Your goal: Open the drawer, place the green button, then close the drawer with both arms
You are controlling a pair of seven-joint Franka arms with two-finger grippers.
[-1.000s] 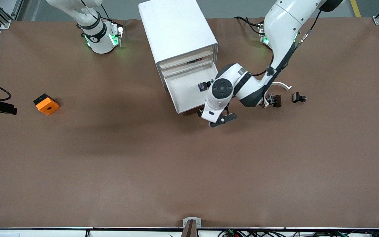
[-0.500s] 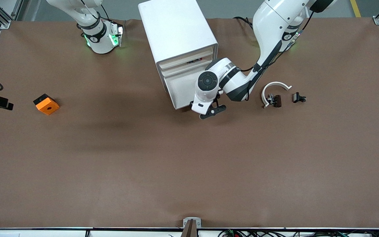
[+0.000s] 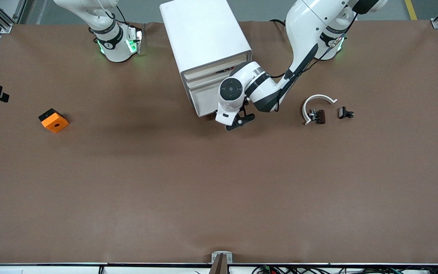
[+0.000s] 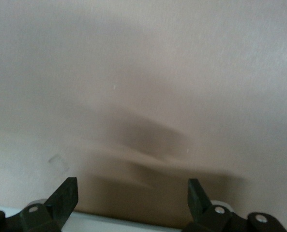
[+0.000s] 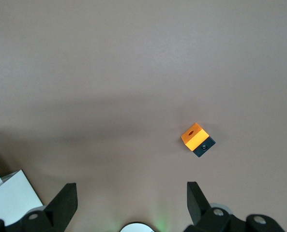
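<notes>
The white cabinet [image 3: 203, 34] stands at the robots' side of the table. Its lowest drawer [image 3: 203, 99] sticks out only a little. My left gripper [image 3: 229, 118] sits at the drawer's front, low over the table, on the front camera's side. In the left wrist view it [image 4: 133, 193] is open and empty, with a white edge [image 4: 124, 223] between its fingers. The button is hidden. My right gripper [image 5: 132, 193] is open and empty, high over the table toward the right arm's end, with its own base below it.
An orange cube [image 3: 53, 120] lies toward the right arm's end and also shows in the right wrist view [image 5: 197, 139]. A white curved strip [image 3: 318, 99] with small black parts [image 3: 319, 116] and another black part [image 3: 345, 113] lie toward the left arm's end.
My left gripper has moved toward the cabinet and the drawer has slid in from wide open to nearly shut. The button in the drawer has gone out of sight.
</notes>
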